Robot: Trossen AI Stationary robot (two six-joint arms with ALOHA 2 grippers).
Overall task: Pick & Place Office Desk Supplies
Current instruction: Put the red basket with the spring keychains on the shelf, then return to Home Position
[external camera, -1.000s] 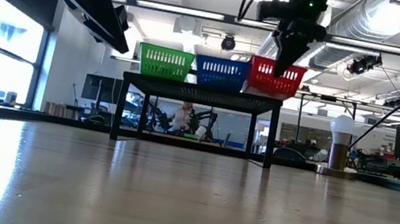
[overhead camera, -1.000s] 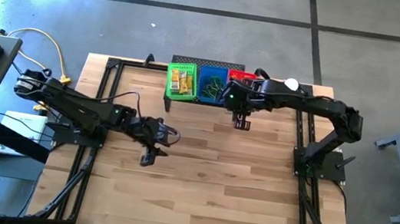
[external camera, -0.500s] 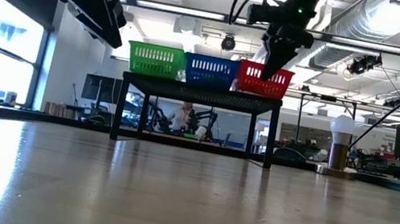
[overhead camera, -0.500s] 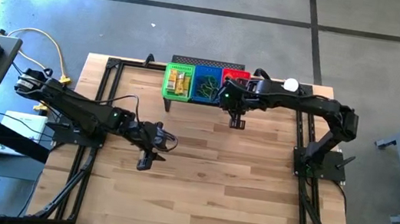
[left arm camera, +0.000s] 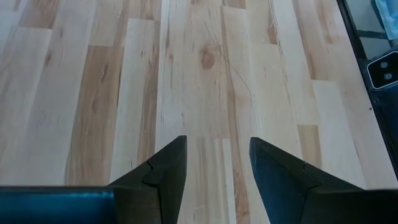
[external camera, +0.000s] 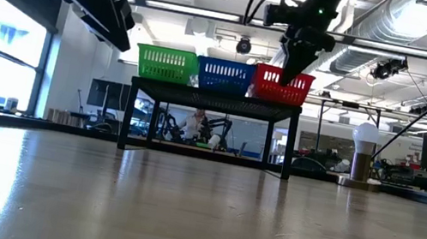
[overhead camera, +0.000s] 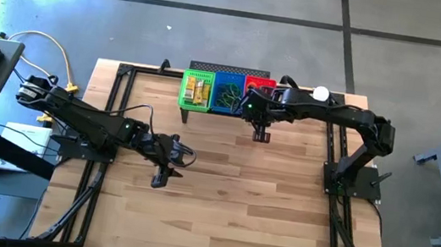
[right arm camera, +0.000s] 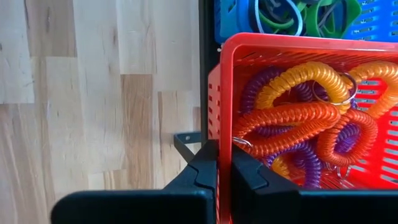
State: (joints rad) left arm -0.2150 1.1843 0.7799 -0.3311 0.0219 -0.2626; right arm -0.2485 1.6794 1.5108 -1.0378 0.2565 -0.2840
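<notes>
Coiled loops (right arm camera: 298, 118) in orange, purple and yellow fill the red basket (right arm camera: 214, 93), and we see green and blue loops (right arm camera: 298, 15) in the blue basket (overhead camera: 228, 93) beside it. Yellow packets (overhead camera: 197, 91) lie in the green basket (overhead camera: 197, 89). All three baskets stand in a row on the black perforated stand (external camera: 213, 99) at the far edge of the wooden table (overhead camera: 219, 200), green then blue then red in the high view.

We find the right gripper (right arm camera: 224, 163) clenched on the red basket's near wall, one finger outside it and one inside, just beside the coils. In the low view it comes down onto that basket (external camera: 282, 85) from above.

Our left gripper (left arm camera: 217, 163) hangs over bare planks well away from the stand, toward the table's left-middle in the high view (overhead camera: 165, 167). Its fingers are parted and hold nothing.

A brown base with a white ball (overhead camera: 320, 93) sits near the stand's right end.
</notes>
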